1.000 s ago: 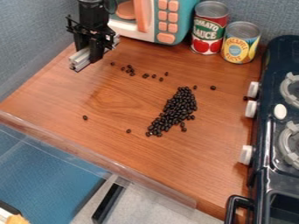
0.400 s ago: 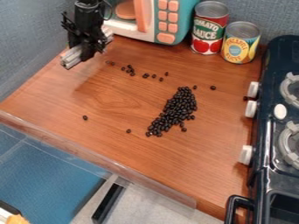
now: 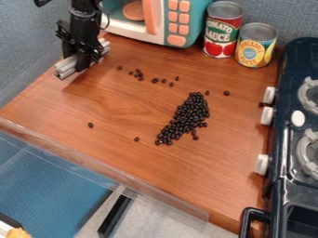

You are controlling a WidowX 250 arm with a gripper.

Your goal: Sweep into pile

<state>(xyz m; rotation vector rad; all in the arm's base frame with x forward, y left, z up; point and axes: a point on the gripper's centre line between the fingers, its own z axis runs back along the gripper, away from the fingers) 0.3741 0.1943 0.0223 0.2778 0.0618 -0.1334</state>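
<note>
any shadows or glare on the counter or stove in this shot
camera view: a soft dark patch on the wooden counter below and beside the pincer, probably its shadow; pale sheen along the clear strip at the counter's front edge; thin bright glints on the dark stove's edge

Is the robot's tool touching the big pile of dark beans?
Apart. The camera view shows the tool at upper left and the pile near the middle, with wooden counter between them.
</note>
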